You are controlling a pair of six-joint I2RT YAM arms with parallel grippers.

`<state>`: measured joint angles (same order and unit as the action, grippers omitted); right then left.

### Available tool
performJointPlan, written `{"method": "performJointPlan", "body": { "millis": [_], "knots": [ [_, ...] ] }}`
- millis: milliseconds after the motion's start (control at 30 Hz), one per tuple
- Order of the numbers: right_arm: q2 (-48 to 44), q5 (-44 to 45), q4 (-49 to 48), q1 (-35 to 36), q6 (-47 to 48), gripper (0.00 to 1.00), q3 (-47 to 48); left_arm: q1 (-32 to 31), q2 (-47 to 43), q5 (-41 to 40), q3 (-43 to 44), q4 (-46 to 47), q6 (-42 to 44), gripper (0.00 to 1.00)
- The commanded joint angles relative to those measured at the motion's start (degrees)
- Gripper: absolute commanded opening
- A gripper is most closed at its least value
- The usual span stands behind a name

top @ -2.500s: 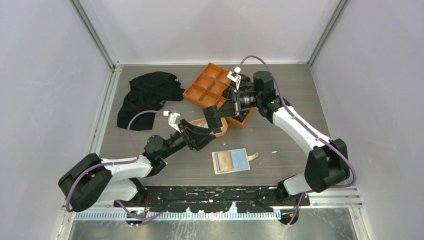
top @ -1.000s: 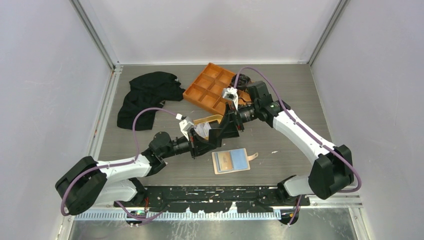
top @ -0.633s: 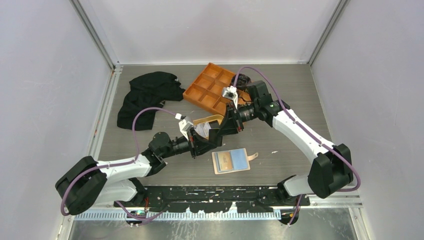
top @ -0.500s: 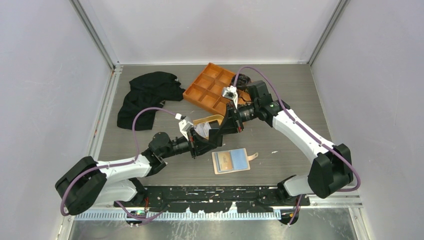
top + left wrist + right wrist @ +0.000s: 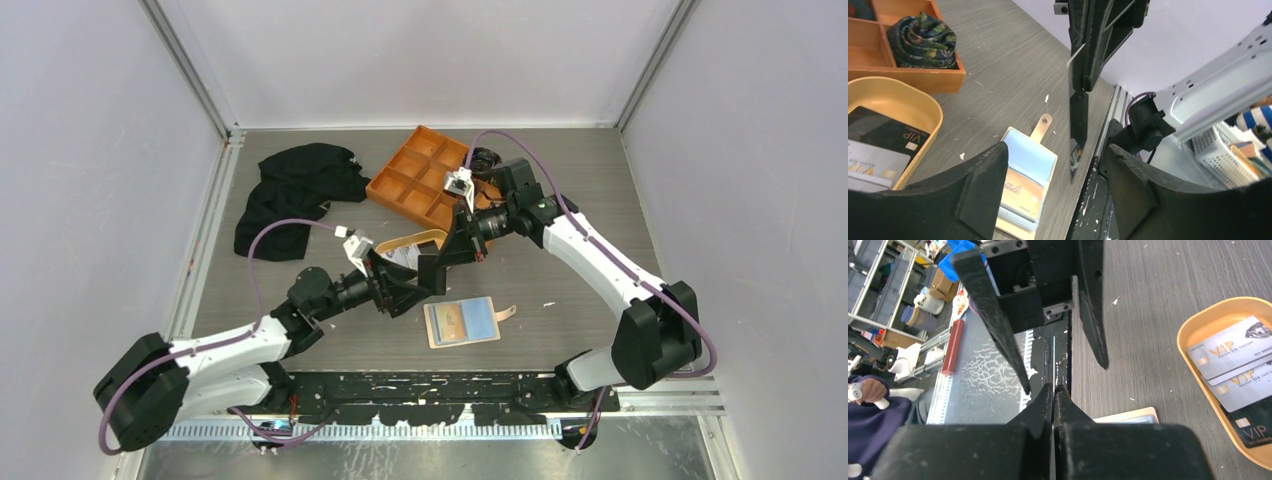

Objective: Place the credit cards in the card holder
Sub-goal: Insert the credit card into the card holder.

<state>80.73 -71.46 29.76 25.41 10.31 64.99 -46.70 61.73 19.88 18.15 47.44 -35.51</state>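
Observation:
My right gripper [image 5: 438, 268] is shut on one credit card [image 5: 1077, 120], held upright and edge-on above the table. My left gripper [image 5: 408, 288] is open, and its two fingers [image 5: 980, 187] stand on either side of that card without touching it. In the right wrist view the card [image 5: 1054, 360] is a thin line rising from the shut jaws between the left fingers [image 5: 993, 320]. The beige card holder [image 5: 462, 321] lies open on the table below, with a light blue and a tan card showing in it [image 5: 1028, 175]. More cards [image 5: 1233, 347] lie in the oval dish [image 5: 1198, 325].
The orange divided tray [image 5: 415, 180] stands behind the grippers, with a rolled patterned cloth [image 5: 923, 35] in one compartment. A black cloth [image 5: 295, 195] lies at the back left. The table's near edge rail [image 5: 450, 385] runs just below the card holder.
My right gripper came from the dish toward the near side with the card. My left gripper swung right and now brackets the card, shifting slightly left in the last half second.

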Motion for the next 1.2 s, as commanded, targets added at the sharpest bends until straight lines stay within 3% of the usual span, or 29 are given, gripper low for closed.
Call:
{"method": "performJointPlan", "body": {
  "millis": [0, 133, 467, 700, 933, 1167],
  "knots": [
    [0.6, 0.6, 2.3, -1.6, -0.2, 0.01, 3.2, 0.4, -7.2, -6.4, -1.5, -7.0, -0.6, 0.77],
    [0.7, 2.7, 2.9, -2.5, 0.4, 0.01, 2.8, 0.3, -11.8, -8.5, -2.8, -11.4, -3.2, 0.86],
    [-1.8, 9.8, 8.1, -5.7, 4.8, 0.01, -2.9, 0.3, -9.2, -9.2, -4.1, -8.6, -14.8, 0.87],
    [-3.9, 10.2, 3.7, -10.7, -0.6, 0.01, -10.1, -0.6, -2.5, -10.4, -3.5, -9.3, -21.8, 0.77],
    [-5.5, 10.6, -5.0, -11.2, -5.4, 0.01, -17.2, -8.3, -2.8, -26.3, 1.0, -29.6, -19.6, 0.71],
    [-3.6, 9.2, -5.7, -13.9, -6.1, 0.01, -20.2, -11.2, -1.4, -29.3, -0.4, -26.5, -21.0, 0.66]
  ]
}}
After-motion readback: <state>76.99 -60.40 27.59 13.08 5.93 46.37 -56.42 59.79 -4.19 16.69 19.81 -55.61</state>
